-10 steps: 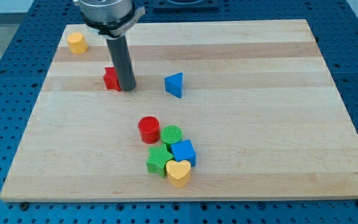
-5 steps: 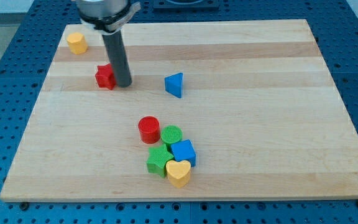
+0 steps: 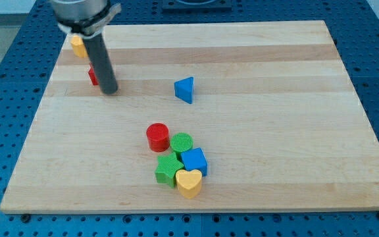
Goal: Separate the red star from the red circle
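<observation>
The red star (image 3: 93, 75) lies at the upper left of the wooden board, mostly hidden behind my rod; only its left edge shows. My tip (image 3: 108, 91) rests on the board touching the star's right side. The red circle (image 3: 157, 137) is a short cylinder near the board's middle bottom, far from the star, down and to the right. It touches the cluster of blocks below it.
A yellow block (image 3: 77, 47) sits at the top left, partly behind the rod. A blue triangle (image 3: 185, 89) lies right of my tip. A green circle (image 3: 182, 142), blue cube (image 3: 194, 160), green star (image 3: 168, 170) and yellow heart (image 3: 189, 183) cluster below the red circle.
My rod has moved left and slightly up, pushing the red star left toward the yellow block. The red circle and the other blocks have not moved.
</observation>
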